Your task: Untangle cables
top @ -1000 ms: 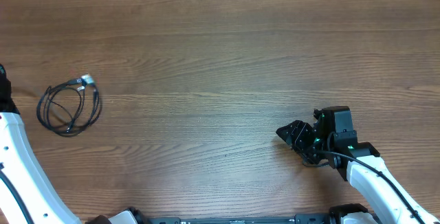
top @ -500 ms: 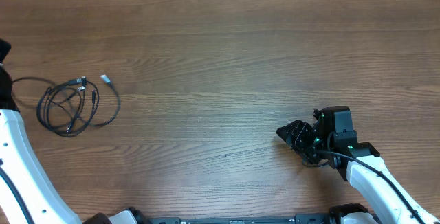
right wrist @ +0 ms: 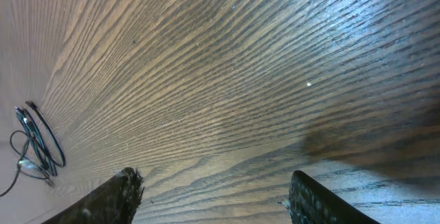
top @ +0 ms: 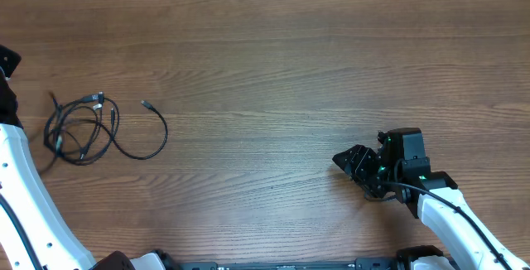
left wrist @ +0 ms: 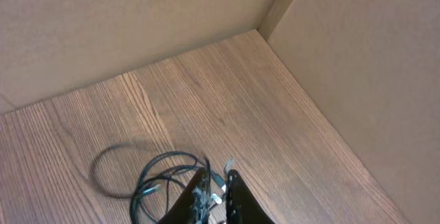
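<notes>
two thin black cords with small silvery plug ends, the cables point(top: 87, 129), lie on the brown wood-grain table point(top: 273, 71) close to its left edge, about midway between its far and near sides. most of their length is bunched in a loose round coil with strands crossing inside it, and two pale plugs sit together on the coil's far side. one strand leaves the coil toward the table's middle, curves in an open arc and ends in a small plug point(top: 145, 103) lying flat on the wood. the strand nearest the table's left edge is blurred. the left gripper point(left wrist: 216, 176), black and two-fingered, hangs above the coil point(left wrist: 161, 172) by the table's left edge, its jaws drawn in to a thin slit; whether a strand is pinched there i cannot tell, as the fingertips overlap the cords in the wrist view. the right gripper point(top: 352, 162) sits low toward the table's near right part, well apart from the cables, its fingers point(right wrist: 127, 189) spread wide with only bare wood between them. from that wrist the coil point(right wrist: 38, 141) shows small and far off.
</notes>
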Tool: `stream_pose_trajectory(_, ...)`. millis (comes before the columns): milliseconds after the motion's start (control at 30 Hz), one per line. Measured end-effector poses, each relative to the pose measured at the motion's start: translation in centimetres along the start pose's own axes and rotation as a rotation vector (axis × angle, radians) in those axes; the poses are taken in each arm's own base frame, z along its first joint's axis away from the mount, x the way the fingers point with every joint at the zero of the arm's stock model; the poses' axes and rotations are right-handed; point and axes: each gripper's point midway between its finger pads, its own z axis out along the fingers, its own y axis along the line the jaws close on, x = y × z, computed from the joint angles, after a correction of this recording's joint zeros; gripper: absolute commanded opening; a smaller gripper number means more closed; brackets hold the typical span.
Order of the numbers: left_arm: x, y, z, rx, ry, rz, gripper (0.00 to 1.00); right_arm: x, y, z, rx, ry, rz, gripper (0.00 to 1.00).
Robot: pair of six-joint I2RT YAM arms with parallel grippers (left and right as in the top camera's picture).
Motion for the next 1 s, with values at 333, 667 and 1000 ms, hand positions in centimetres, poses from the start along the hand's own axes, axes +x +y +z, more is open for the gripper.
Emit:
stream_pose_trajectory(333, 1.0, -0.8, 0.0, 0.053, 0.051, 0.0, 0.84, 0.0, 0.0, 0.0, -0.001, 0.0, 0.001, 0.67)
stream_pose_trajectory(667, 10.3, -5.2, -0.8, 0.232, 0.437, 0.083, 0.91, 0.0, 0.0, 0.0, -0.001, -0.001, 0.0, 0.67)
stream_pose_trajectory(1000, 24.5, -5.1, 1.4, 0.046, 0.879, 0.32, 0.88, 0.0, 0.0, 0.0, -0.001, -0.001, 0.0, 0.67)
